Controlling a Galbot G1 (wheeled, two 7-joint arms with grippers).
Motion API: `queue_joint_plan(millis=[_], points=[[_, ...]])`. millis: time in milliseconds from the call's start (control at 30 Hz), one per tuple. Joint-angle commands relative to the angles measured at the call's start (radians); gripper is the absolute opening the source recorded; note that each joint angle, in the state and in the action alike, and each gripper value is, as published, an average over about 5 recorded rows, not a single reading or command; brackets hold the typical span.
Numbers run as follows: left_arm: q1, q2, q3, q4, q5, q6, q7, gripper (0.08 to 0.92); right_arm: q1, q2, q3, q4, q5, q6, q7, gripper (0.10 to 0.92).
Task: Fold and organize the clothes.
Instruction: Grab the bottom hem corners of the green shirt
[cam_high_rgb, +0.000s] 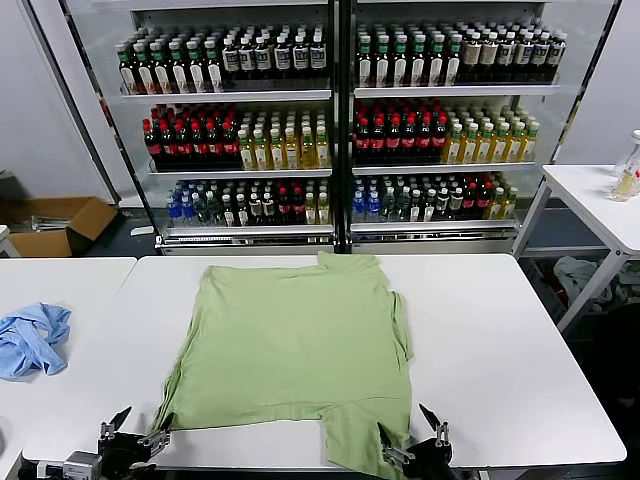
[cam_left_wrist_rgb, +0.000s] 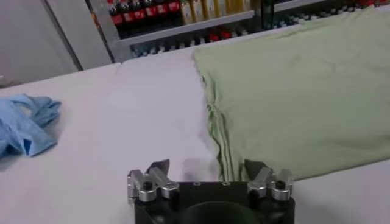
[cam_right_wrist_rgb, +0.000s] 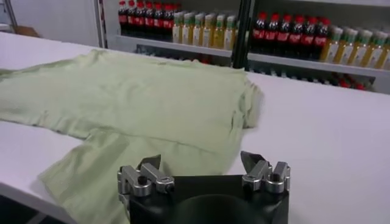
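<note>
While seen from the head camera, a light green shirt (cam_high_rgb: 295, 345) lies flat, back side up, in the middle of a white table (cam_high_rgb: 500, 340), one sleeve hanging off the near edge. Beside the shirt's near left corner sits the left gripper (cam_high_rgb: 135, 432), fingers spread, holding nothing. Just past the draped sleeve sits the right gripper (cam_high_rgb: 412, 441), also spread and empty. A blue cloth (cam_high_rgb: 30, 338) lies well left of the shirt.

Left wrist view: the spread fingers (cam_left_wrist_rgb: 159, 172) hover beside the shirt's folded edge (cam_left_wrist_rgb: 219, 131).

Right wrist view: the open fingers (cam_right_wrist_rgb: 251, 163) hover at the sleeve (cam_right_wrist_rgb: 91, 173).
</note>
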Motion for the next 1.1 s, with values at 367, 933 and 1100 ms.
queue_joint_plan(millis=[367,933,1100], points=[[0.01,-0.01,0.02,0.008,-0.003,0.009,0.021,0.325,-0.001,0.002,-0.023,-0.023,0.076,-0.022,0.015,0.334],[0.066,0.008,0.024,-0.109,-0.037,-0.018,-0.005,0.084,0.004,-0.065,0.122,0.102,0.169,-0.031,-0.033,0.117],[0.126,0.034,0.008,-0.164,-0.055,-0.018,-0.018,0.084,-0.071,-0.097,0.187,0.159,0.173,-0.049,-0.048,0.117]])
